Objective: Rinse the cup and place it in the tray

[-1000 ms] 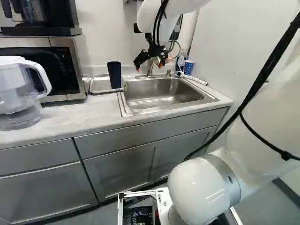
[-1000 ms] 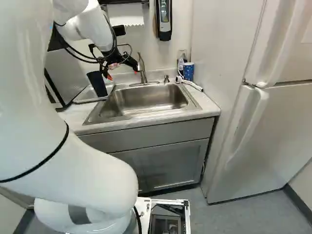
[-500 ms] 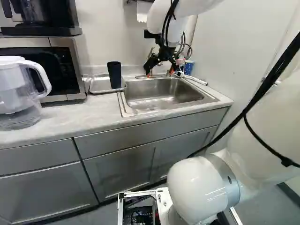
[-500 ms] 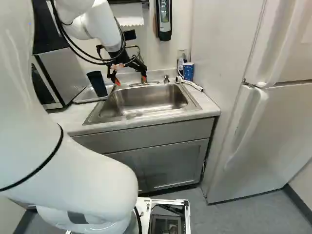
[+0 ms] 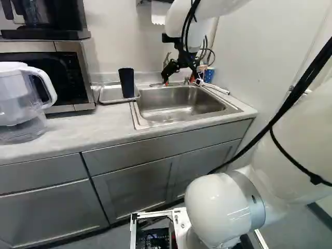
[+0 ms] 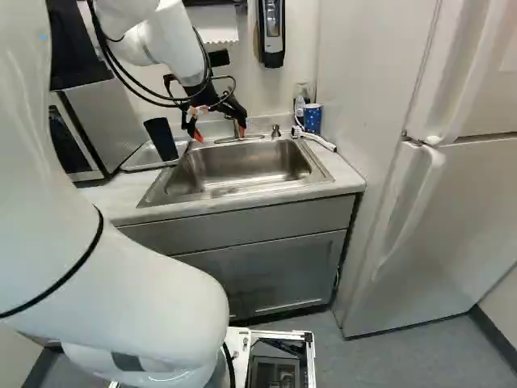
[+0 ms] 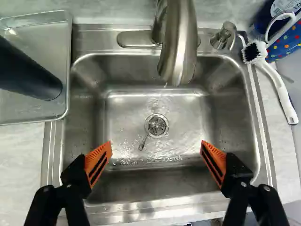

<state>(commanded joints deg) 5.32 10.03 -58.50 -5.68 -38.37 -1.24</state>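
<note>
Since the dark cup (image 5: 126, 83) stands upright in the tray (image 7: 28, 111) at left, rinsing and placing seem done. Right of it, the fingers (image 7: 98, 159) are spread wide over the sink (image 7: 157, 190), nothing between them. Next is probably stopping any water at the far faucet (image 7: 179, 42), fingers clear of the cup.

Grey cabinets (image 5: 135, 192) and a white fridge (image 6: 428, 234) stand on a grey, probably vinyl floor (image 6: 412, 352).
</note>
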